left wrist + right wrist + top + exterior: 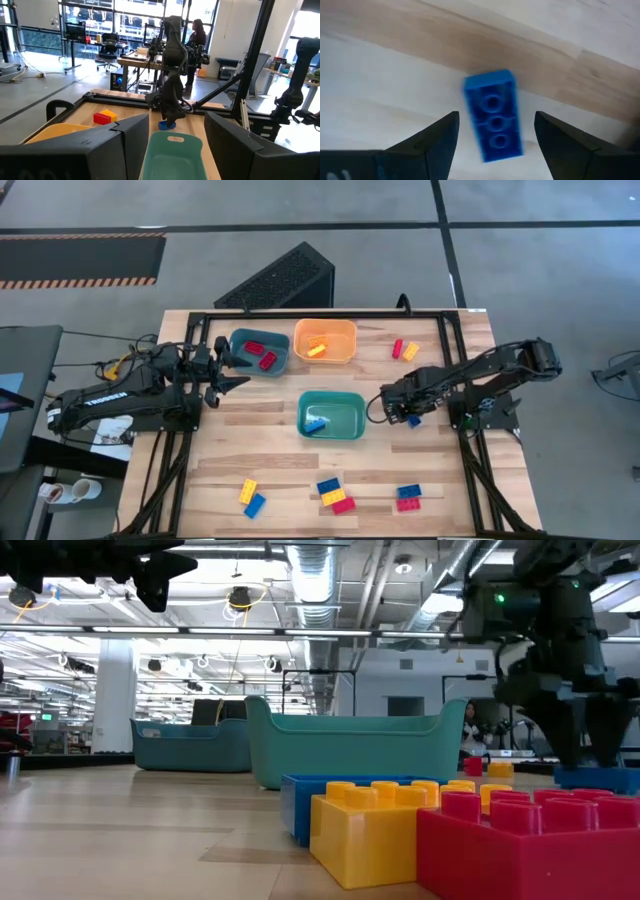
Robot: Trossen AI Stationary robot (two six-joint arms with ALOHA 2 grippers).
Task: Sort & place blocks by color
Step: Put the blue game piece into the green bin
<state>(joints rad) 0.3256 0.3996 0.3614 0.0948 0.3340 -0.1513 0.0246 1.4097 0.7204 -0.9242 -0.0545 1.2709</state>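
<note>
1. the table (270, 470) is pale wooden planks in a dark frame, on a grey floor; the low view looks into a big hall with ceiling ducts and strip lights, and a person (196, 37) stands among desks beyond the table.
2. two dark arms reach in. the left gripper (232, 369) hovers at the dark teal tray (243, 340) with its fingers part open and nothing between them. the right gripper (495, 131) points down over a blue block (493, 117), fingers spread wide on either side of it and not touching it.
3. three trays: the dark teal one holds two red blocks (262, 354), the orange tray (340, 330) holds two yellow blocks (316, 350), and the light teal tray (352, 400) mid-table holds a blue block (316, 424).
4. that blue block under the right gripper is a narrow studded brick lying flat on the table, just right of the light teal tray.
5. loose blocks: a red and yellow pair (404, 350) right of the orange tray; yellow, blue and red ones (330, 493) along the near edge.
</note>
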